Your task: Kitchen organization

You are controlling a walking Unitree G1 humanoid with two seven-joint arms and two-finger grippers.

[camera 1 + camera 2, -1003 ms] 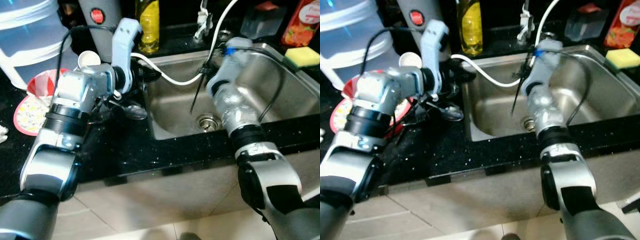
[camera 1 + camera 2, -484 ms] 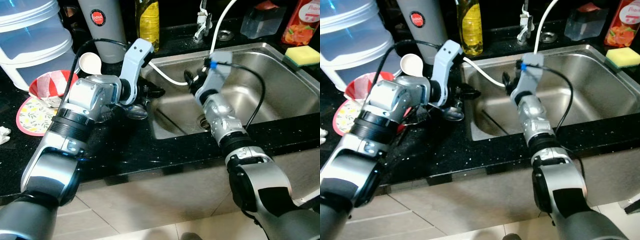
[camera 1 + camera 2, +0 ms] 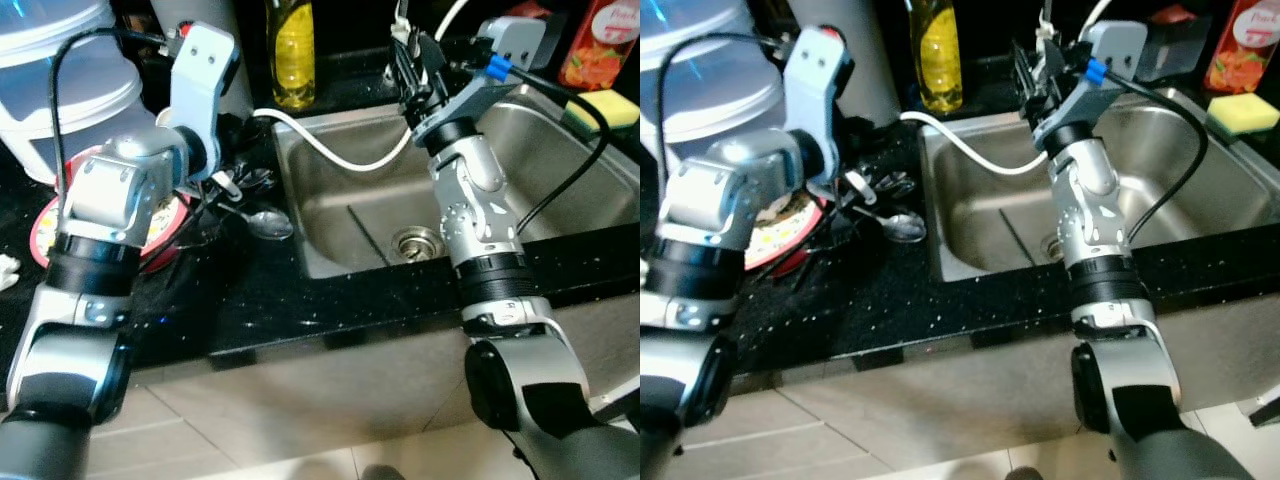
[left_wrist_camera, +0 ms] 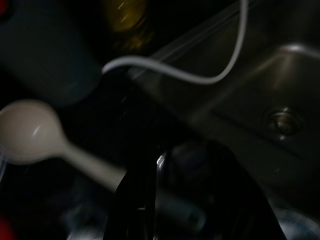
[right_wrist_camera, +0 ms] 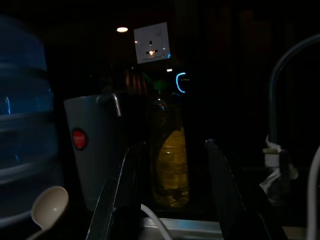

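1. The left gripper (image 4: 165,200) hangs low over the black counter (image 3: 260,300) just left of the sink (image 3: 560,180). The left wrist view is dark and blurred there, so whether its fingers are parted or closed on something cannot be told.
2. Beneath it lie a metal spoon (image 3: 268,224) and a white ladle (image 4: 35,132), loose on the counter beside a red plate (image 3: 780,225). They look unsorted, so the tidying seems barely begun.
3. The right gripper (image 5: 172,210) is raised above the sink's back edge, near the tap. Its fingers (image 5: 222,185) stand wide apart and hold nothing, pointing at a yellow bottle (image 5: 170,165) and a grey canister (image 5: 92,145).
4. A white hose (image 3: 330,150) trails into the basin and a yellow sponge (image 3: 605,108) sits at the far right rim.
5. Judged from this, the utensils, plate and hose are all left to put in order.
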